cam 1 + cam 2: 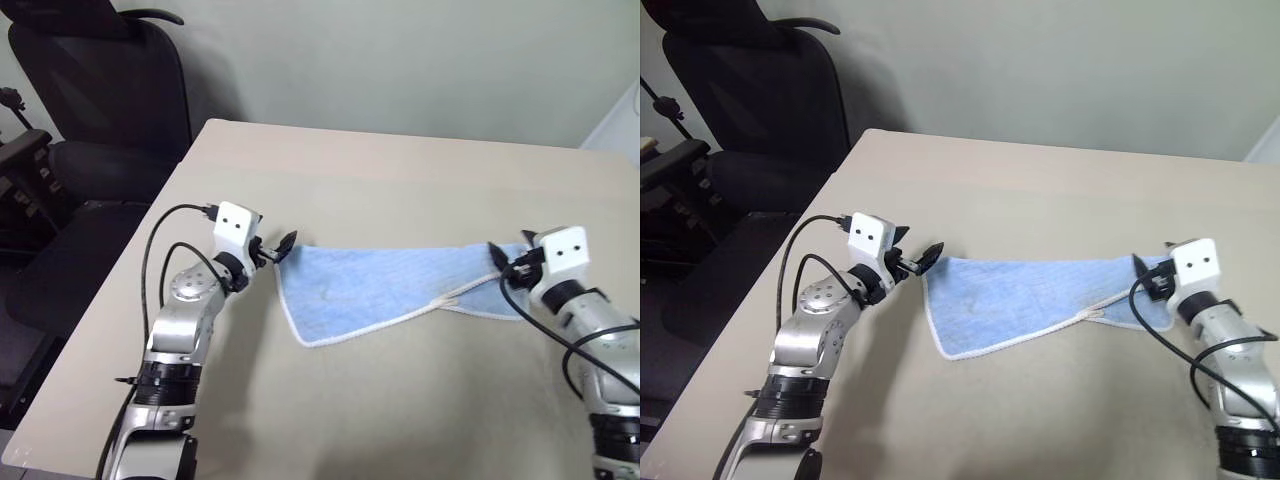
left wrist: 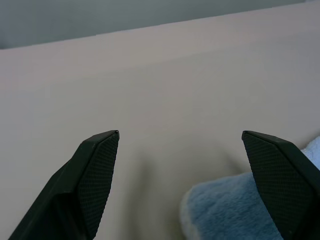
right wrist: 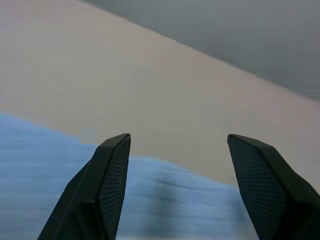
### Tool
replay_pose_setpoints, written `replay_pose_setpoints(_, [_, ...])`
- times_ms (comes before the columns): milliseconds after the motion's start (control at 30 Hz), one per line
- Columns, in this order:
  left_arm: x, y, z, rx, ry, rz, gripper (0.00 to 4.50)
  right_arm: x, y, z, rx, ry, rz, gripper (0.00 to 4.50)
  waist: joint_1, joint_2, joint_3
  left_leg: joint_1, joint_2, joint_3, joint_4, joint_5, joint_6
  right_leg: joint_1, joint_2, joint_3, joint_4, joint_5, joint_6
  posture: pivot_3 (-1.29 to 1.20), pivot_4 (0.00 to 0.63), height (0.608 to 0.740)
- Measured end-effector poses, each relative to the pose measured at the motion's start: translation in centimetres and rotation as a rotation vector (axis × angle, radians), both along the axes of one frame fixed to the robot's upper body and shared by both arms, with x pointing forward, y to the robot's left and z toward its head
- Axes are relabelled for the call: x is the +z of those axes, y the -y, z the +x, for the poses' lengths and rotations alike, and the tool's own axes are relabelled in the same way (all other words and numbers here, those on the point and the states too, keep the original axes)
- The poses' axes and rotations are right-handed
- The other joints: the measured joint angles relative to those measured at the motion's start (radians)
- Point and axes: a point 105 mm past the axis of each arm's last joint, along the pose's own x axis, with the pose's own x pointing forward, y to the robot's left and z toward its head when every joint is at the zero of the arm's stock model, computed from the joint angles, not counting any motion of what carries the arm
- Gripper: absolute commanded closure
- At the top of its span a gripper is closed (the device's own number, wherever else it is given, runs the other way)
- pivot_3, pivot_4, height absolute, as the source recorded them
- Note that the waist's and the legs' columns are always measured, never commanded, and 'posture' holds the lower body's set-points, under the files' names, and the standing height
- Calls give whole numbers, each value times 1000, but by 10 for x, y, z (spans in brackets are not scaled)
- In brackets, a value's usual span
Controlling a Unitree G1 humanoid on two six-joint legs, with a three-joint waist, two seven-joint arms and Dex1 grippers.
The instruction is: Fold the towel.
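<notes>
One light-blue towel (image 1: pixel 380 290) folded into an uneven strip, white-edged, both end effectors wide.

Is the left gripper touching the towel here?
Cannot tell. In the left wrist view the left gripper stands open, with the towel beside one finger, but no gap or contact shows plainly.

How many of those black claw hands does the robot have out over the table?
2. The left gripper is open at the towel's left end; the right gripper is open at its right end.
</notes>
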Motion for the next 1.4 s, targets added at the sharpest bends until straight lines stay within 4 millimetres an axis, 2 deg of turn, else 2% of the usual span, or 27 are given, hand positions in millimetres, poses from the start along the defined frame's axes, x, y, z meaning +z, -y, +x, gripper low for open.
replay_pose_setpoints(67, [5, 5, -6, -76, 5, 8, 245, 13, 17, -1, -22, -12, -211, 1251, 3, 0, 0, -1, 0, 0, 0, 0, 0, -1, 0, 0, 0, 0, 0, 0, 150, 740])
replay_pose_setpoints(167, [14, 23, -17, -204, 17, -3, 245, 19, 20, 1, 18, -29, -395, 1251, 3, -1, -1, 0, 1, 0, -1, -1, -1, 0, 0, -1, 0, 0, 0, 0, 150, 740])
replay_pose_setpoints(267, [10, 41, -33, -322, -5, 7, 245, -1, 22, 3, 94, -128, -530, 1251, 3, -1, -1, 0, 0, 0, 0, -1, -1, 0, 0, 0, 0, 0, 1, 0, 150, 740])
replay_pose_setpoints(467, [1, 44, -40, -322, -36, -4, 245, -21, 27, 10, 193, -219, -675, 1251, 0, -1, -1, 0, 1, 0, 0, -1, -1, 0, 0, 0, 0, 1, 1, 0, 150, 740])
replay_pose_setpoints(733, [-3, 43, -45, -302, -46, -7, 245, -38, 32, 20, 267, -279, -789, 1251, 1, -1, -1, 0, 1, 0, 0, -1, -1, 0, 0, 0, 0, 1, 1, 0, 150, 740])
replay_pose_setpoints(1000, [-1, 43, -46, -294, -38, -6, 245, -45, 34, 20, 293, -297, -804, 1251, 2, -1, -1, 0, 2, 1, 0, -1, -1, 0, 0, 0, 0, 2, 0, 0, 150, 740])
replay_pose_setpoints(1100, [-2, 43, -46, -297, -42, -6, 245, -53, 35, 21, 316, -342, -830, 1251, 1, -1, -1, 0, 2, 1, 0, -1, -1, 0, 0, 0, 0, 2, 0, 0, 150, 740])
replay_pose_setpoints(1400, [-3, 47, -47, -317, -47, -4, 245, -53, 36, 26, 331, -340, -872, 1251, 1, -1, -1, 1, 2, 1, 0, -1, -1, 1, 0, 0, 0, 2, -1, 0, 150, 740])
